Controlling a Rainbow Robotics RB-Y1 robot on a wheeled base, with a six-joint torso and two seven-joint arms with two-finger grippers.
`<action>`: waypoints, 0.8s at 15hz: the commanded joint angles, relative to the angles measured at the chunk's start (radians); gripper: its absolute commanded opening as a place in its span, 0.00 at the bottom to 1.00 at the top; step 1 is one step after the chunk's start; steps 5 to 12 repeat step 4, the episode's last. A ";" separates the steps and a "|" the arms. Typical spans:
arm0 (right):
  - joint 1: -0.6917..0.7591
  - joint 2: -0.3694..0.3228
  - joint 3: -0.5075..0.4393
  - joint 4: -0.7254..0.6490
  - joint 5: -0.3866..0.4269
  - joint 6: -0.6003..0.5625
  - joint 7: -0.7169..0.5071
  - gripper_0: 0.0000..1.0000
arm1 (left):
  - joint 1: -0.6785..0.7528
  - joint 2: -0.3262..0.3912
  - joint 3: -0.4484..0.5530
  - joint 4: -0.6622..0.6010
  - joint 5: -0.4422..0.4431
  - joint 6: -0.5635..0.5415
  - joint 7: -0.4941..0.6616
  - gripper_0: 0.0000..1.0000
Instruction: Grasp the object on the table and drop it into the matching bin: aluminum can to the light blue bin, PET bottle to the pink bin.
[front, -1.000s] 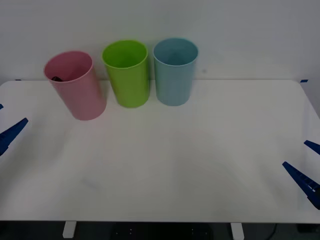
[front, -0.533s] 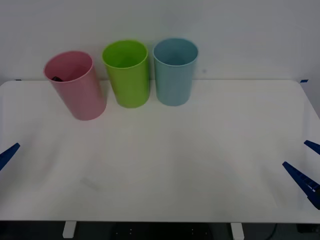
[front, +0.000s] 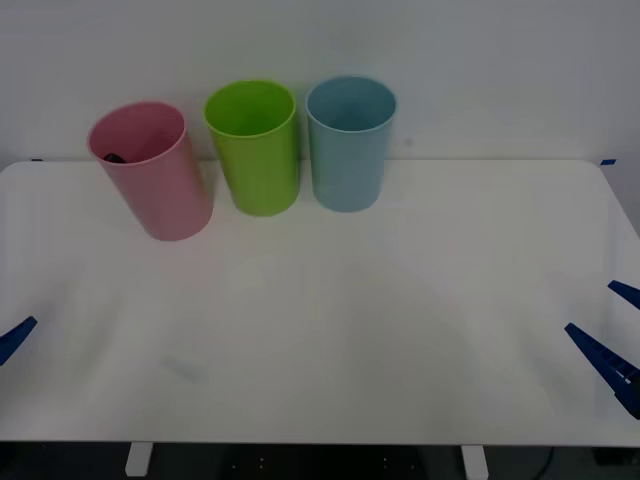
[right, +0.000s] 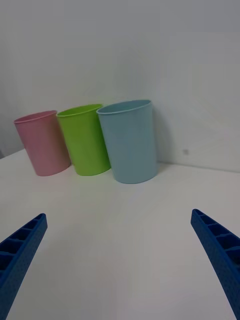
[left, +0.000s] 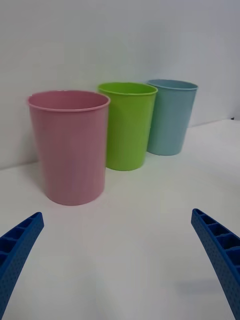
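The pink bin (front: 152, 172) stands at the back left of the white table (front: 330, 330), with a small dark shape (front: 113, 157) just inside its rim. The rest of the PET bottle is hidden, and I cannot tell if that shape is its cap. The light blue bin (front: 350, 142) stands to the right of a lime green bin (front: 254, 145). My left gripper (left: 116, 215) is open and holds nothing. One of its fingertips (front: 20, 334) pokes in at the table's left edge. My right gripper (front: 590, 307) is open at the right edge, also holding nothing.
The three bins stand in a row along the back edge, close to a white wall (front: 480, 70). The lime green bin nearly touches its neighbours. White tabletop stretches between the two grippers.
My left gripper has drawn back along the left edge toward the table's front; less of its finger shows. The right gripper and the bins have not moved.
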 joint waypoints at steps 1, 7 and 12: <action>0.000 0.000 0.000 0.000 0.000 0.000 0.000 1.00 | 0.000 0.000 -0.008 -0.001 0.000 -0.008 0.005 1.00; 0.000 0.000 0.000 0.000 0.000 0.000 0.000 1.00 | 0.003 0.000 -0.011 -0.001 -0.002 -0.008 0.008 1.00; 0.000 0.000 0.000 0.000 0.000 0.000 0.000 1.00 | 0.003 0.000 -0.011 -0.001 -0.002 -0.008 0.008 1.00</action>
